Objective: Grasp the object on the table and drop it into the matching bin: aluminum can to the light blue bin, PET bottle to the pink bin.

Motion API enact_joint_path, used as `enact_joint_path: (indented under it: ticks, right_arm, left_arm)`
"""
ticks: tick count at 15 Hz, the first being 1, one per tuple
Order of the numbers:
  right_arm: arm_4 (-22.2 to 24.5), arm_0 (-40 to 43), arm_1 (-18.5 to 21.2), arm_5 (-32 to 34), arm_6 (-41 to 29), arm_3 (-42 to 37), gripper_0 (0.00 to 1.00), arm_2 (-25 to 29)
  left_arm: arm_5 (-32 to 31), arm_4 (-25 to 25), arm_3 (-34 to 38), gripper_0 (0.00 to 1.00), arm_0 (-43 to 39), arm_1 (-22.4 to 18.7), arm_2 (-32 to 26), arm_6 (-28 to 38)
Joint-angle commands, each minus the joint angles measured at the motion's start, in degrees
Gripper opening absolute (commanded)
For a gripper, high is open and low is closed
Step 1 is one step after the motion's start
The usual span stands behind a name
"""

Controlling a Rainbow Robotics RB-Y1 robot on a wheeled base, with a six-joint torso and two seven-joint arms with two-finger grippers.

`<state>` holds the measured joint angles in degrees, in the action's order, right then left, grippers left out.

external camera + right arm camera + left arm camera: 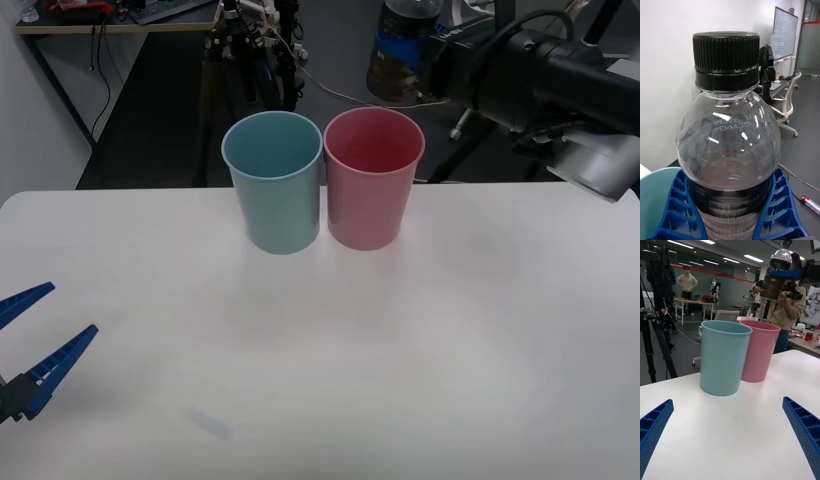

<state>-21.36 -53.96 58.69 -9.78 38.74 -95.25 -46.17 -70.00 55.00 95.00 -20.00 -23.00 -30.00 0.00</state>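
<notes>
The PET bottle (730,142), clear with a black ribbed cap and a dark label band, is held upright in the air, with my right gripper (728,210) shut on its label band. In the front view the bottle (403,50) hangs high above and just behind the pink bin (373,180). The light blue bin (272,185) stands touching the pink bin's left side near the far edge of the white table (400,350). My left gripper (40,335) rests open and well above the table's near left. From it, the light blue bin (724,356), pink bin (760,352) and raised bottle (775,273) show ahead.
My black right arm (540,70) reaches in from the upper right. A tripod (225,60) and cables stand on the floor beyond the table's far edge. Wide bare tabletop lies in front of the bins.
</notes>
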Motion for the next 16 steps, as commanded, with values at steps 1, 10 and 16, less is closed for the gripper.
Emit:
enact_joint_path:
  ticks: [1,10,16]
  right_arm:
    - [2.1,0.0,-1.6,0.0,0.8,1.4,0.00,-0.3]
    - [9.6,0.0,-7.1,-0.3,1.0,4.5,0.00,-1.4]
    - [10.5,-0.1,-8.0,0.1,0.4,5.0,0.00,-1.9]
  left_arm:
    - [0.0,0.0,0.0,1.00,0.0,0.0,0.0,0.0]
    - [0.0,0.0,0.0,1.00,0.0,0.0,0.0,0.0]
    - [0.0,0.0,0.0,1.00,0.0,0.0,0.0,0.0]
